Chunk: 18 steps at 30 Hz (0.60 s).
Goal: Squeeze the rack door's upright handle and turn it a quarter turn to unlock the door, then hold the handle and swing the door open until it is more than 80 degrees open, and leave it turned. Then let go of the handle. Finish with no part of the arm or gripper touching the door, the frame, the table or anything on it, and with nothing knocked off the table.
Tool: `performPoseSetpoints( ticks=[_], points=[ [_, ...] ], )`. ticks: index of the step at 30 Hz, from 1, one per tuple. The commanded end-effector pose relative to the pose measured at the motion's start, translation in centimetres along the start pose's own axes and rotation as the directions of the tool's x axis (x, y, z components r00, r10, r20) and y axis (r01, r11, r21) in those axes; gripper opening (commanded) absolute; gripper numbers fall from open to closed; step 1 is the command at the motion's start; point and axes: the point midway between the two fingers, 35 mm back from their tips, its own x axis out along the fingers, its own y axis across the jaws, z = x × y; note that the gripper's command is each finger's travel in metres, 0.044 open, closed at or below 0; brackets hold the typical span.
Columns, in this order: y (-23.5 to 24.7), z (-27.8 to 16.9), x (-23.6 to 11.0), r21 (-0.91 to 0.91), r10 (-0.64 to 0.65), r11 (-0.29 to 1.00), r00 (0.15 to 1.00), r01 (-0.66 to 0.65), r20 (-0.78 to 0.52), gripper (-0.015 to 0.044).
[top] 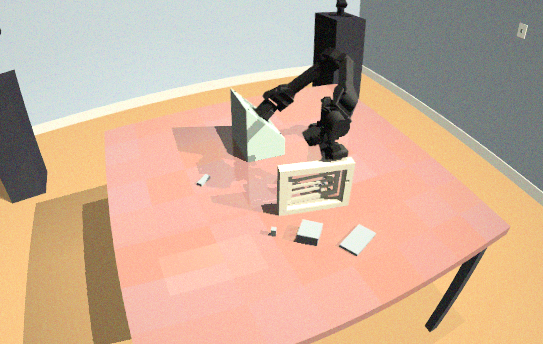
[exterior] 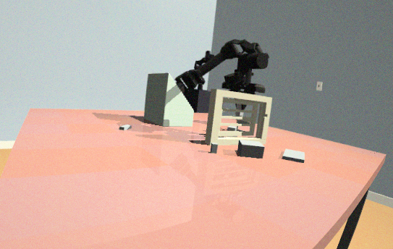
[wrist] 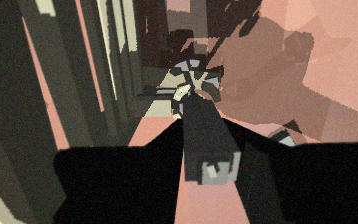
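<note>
The cream rack frame (top: 316, 206) (exterior: 215, 119) stands upright on the table. The barred door (exterior: 230, 117) shows through its opening, on the arm's side; its exact angle is hard to tell. My gripper (wrist: 200, 124) points down behind the frame in the top and exterior views, with the fingertips partly hidden by it. It is shut on the upright handle (wrist: 212, 167), a dark bar with a pale grey end between the black fingers in the wrist view. The gripper is turned so that the door's bars run steeply down the left of the wrist view.
The arm rises from a pale green wedge block (top: 266, 142) (exterior: 178, 112). In front of the frame are a small block (top: 273, 231) (exterior: 214, 148), a larger box (top: 311, 230) (exterior: 251, 149) and a flat slab (top: 358, 240) (exterior: 294, 155). A small bar (top: 203, 180) (exterior: 124, 127) lies left.
</note>
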Motion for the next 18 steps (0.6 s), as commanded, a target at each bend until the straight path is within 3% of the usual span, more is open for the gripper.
performPoseSetpoints(
  ticks=[1, 18],
  points=[
    [-0.4, 0.2, 0.0, -0.086, 0.004, 0.996, 1.000, -0.003, 0.006, 0.0025],
    [-3.5, 1.7, 0.0, -0.375, 0.003, 0.927, 1.000, 0.000, 0.007, 0.0025]
  ],
)
